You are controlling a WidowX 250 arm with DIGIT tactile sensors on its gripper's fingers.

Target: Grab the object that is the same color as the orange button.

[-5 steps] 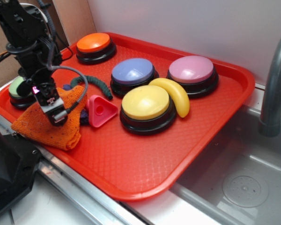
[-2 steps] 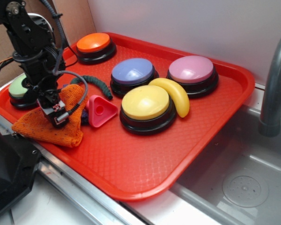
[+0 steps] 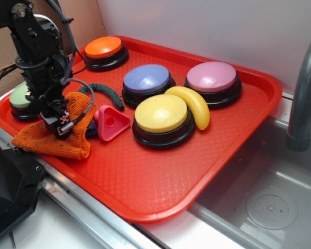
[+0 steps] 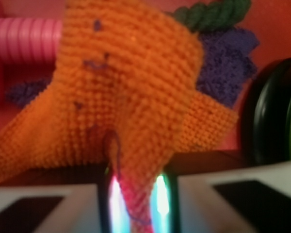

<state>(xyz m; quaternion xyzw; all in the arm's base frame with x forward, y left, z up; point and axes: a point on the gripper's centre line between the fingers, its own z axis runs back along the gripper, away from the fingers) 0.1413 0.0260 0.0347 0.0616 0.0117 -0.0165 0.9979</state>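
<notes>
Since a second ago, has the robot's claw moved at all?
Yes. The gripper, pinching the orange cloth, has shifted slightly down, with barely any sideways movement.

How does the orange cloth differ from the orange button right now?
The orange cloth is soft, knitted and crumpled; the orange button is a smooth, glossy dome on a black base. The cloth lies at the tray's near-left corner; the button stands at the far-left corner. The gripper pinches a fold of the cloth; the button stands free. Both are orange.
</notes>
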